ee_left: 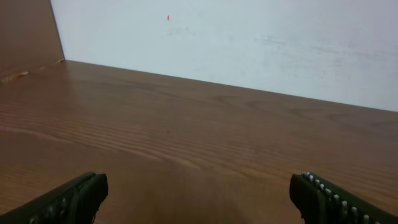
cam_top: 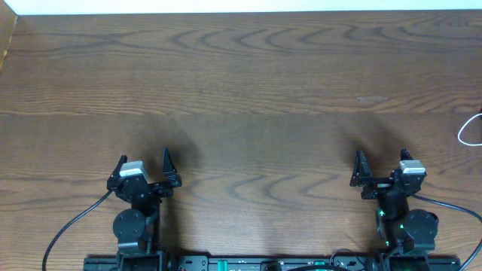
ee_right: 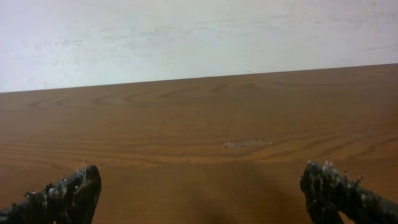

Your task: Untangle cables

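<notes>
Brown wood-grain table (cam_top: 241, 75) is filling the overhead view, w/ both arms sitting at its near edge. The left gripper (cam_top: 144, 156) is pointing across the table on the left side, jaws standing wide apart w/ nothing btwn them. In the left wrist view its dark fingers (ee_left: 68, 202) are showing at the bottom corners, w/ only tabletop btwn and a white wall (ee_left: 249, 50) behind. The right gripper (cam_top: 382, 154) is sitting likewise on the right side, jaws spread wide & gripping nothing. Its fingertips (ee_right: 62, 199) are framing bare wood in the right wrist view. The white cable (cam_top: 460, 134) is lying as a thin loop at the overhead's right edge, partly cut off by the frame. It is lying apart from the right gripper & far from the left one. Can't tell where the black cable is lying. A thick black wire (cam_top: 74, 220) is trailing from the left gripper's camera.
</notes>
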